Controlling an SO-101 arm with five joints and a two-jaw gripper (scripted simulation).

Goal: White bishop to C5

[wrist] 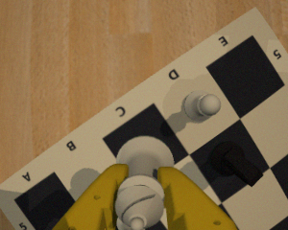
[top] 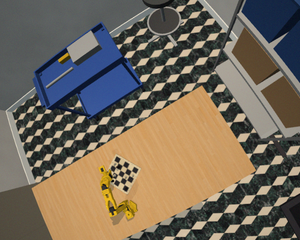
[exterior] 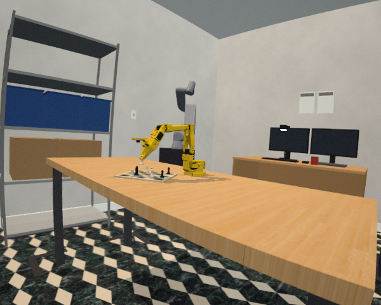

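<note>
My yellow gripper (wrist: 139, 199) is shut on the white bishop (wrist: 139, 182) and holds it above the chessboard (wrist: 202, 153). In the wrist view the bishop's base hangs over the dark square by the edge letter C, in the row marked 5. A white pawn (wrist: 201, 105) stands on the light square by the letter D. A black piece (wrist: 234, 163) stands one row further in. In the exterior view the gripper (exterior: 141, 159) hangs over the board's far left corner, with the bishop clear of the board (exterior: 145, 175). In the top view the arm (top: 107, 189) reaches over the board's left edge (top: 124, 173).
Several other black and white pieces stand on the board (exterior: 154, 172). The arm's base (exterior: 193, 167) sits on the wooden table right of the board. A shelf rack (exterior: 56, 108) stands behind the table, a desk with monitors (exterior: 312, 144) at the right.
</note>
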